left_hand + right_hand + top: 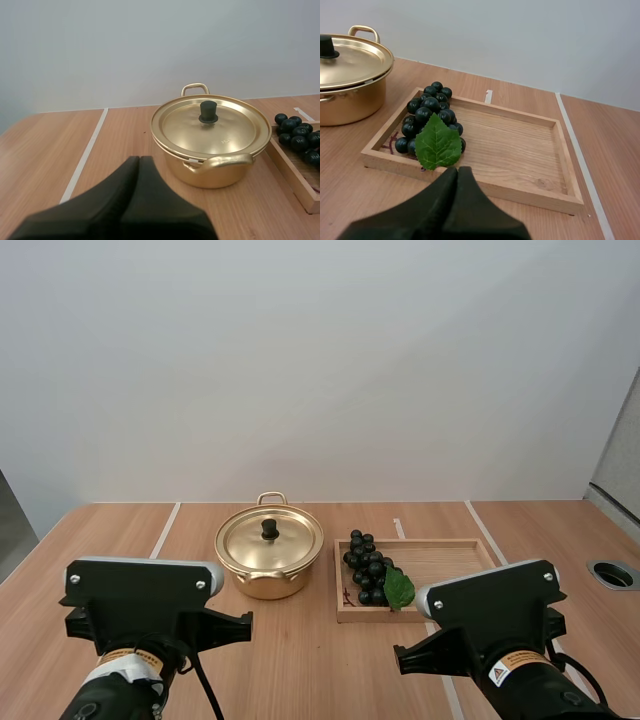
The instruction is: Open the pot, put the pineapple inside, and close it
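High view, wood table [300, 665], white lines [165, 530], pot [269, 550] beside tray [445, 570]

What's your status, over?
Left gripper shut, right gripper shut, both empty. Pot closed, lid on. Grapes on wooden tray beside pot, untouched.

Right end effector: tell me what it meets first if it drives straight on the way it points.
Probably the near rim of the wooden tray, which lies right ahead of the shut right end effector. The grapes lie just past that rim. Depth is hard to judge, so it might pass above the rim.
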You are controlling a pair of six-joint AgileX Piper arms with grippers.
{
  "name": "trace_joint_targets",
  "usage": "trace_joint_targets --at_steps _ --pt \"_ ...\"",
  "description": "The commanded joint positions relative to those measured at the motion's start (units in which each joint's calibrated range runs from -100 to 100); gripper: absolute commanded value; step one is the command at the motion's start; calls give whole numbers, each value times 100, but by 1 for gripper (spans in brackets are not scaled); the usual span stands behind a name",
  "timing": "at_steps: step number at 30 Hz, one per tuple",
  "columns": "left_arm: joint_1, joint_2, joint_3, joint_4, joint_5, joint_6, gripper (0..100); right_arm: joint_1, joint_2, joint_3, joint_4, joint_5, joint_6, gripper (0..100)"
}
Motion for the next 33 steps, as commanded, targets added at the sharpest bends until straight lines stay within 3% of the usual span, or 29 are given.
trace_joint_targets --at_steps 1,6,18,23,33 --pt "-41 -22 17 -88 1 -71 0 -38 -36 0 -50 12 -67 0" --pt "-84 -22 17 -77 1 -71 0 -67 -36 0 -39 12 -67 0" --pt "-38 -22 17 -65 -57 -71 0 -64 -36 0 -17 -57 -67 0" --pt "-38 -22 17 -65 -57 -71 0 -64 -36 0 369 -254 -67 0" --pt "-38 -22 17 -65 -57 -71 0 -55 -36 0 568 -432 235 0"
